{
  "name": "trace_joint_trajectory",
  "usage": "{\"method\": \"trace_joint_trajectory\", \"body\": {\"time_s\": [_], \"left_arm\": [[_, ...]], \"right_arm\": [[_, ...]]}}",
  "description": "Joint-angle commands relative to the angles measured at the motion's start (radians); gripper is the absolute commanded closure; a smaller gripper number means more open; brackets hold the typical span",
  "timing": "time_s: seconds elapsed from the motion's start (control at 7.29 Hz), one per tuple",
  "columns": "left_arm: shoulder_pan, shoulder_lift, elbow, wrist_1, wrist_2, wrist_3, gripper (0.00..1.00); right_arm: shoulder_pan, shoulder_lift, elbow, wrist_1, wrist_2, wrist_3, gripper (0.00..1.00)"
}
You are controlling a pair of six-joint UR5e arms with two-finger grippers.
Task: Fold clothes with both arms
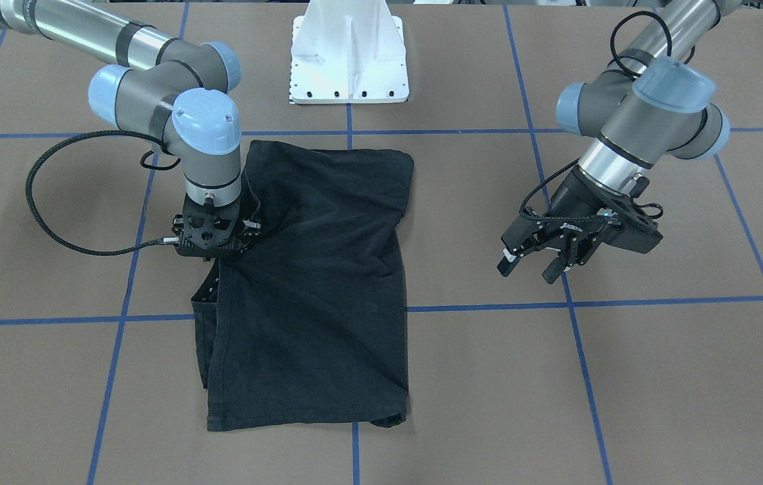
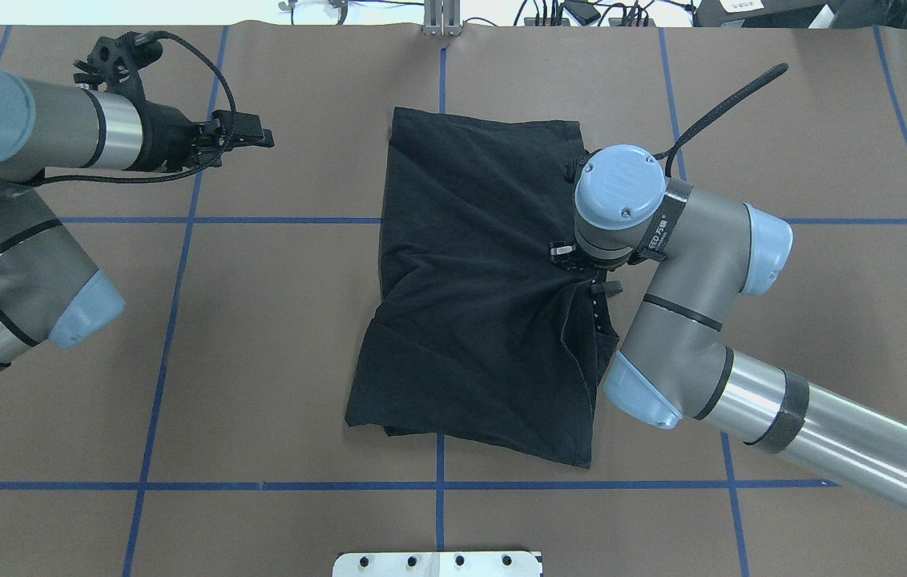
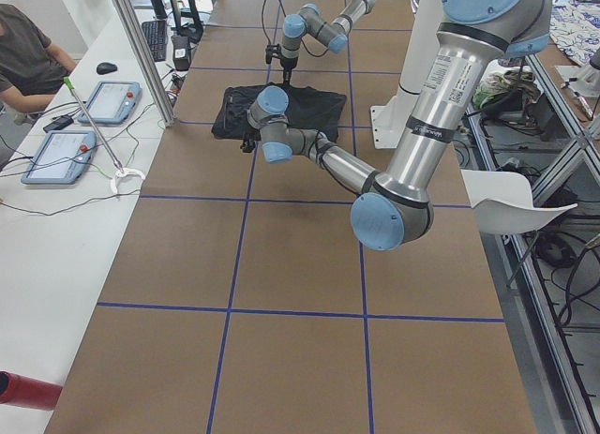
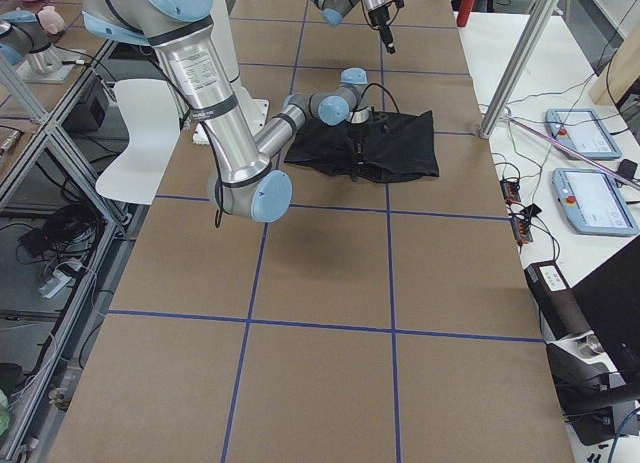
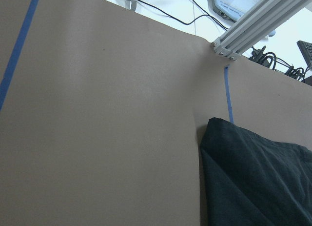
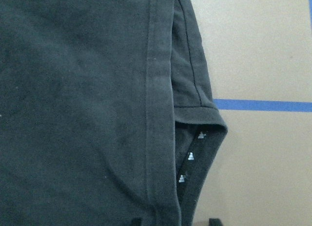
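The black T-shirt [image 1: 327, 269] lies partly folded in the middle of the table [image 1: 658, 377]. The right gripper [image 1: 211, 242] points straight down at the shirt's side edge, probably letting go of the layer it has just folded over; creases in the cloth run toward its fingers. These fingers are not clamped; they are partly open and still opening. The left gripper [image 1: 530, 268] hangs well apart from the shirt with its fingers apart and empty, in my judgement waiting. The right wrist view shows, just ahead of the fingers, a sleeve hem [image 6: 197, 109] and small white marks [image 6: 190, 156].
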Motion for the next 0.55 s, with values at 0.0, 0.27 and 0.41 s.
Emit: {"method": "trace_joint_trajectory", "body": {"time_s": [0.0, 0.27, 0.41], "left_arm": [[0.0, 0.001, 0.0, 0.0, 0.0, 0.0, 0.0], [0.0, -0.001, 0.0, -0.002, 0.0, 0.001, 0.0], [0.0, -0.001, 0.0, 0.0, 0.0, 0.002, 0.0]], "right_arm": [[0.003, -0.011, 0.064, 0.001, 0.005, 0.113, 0.0], [-0.046, -0.063, 0.181, 0.016, -0.005, 0.648, 0.0], [-0.098, -0.079, 0.239, 0.016, -0.05, 0.852, 0.0]]}}
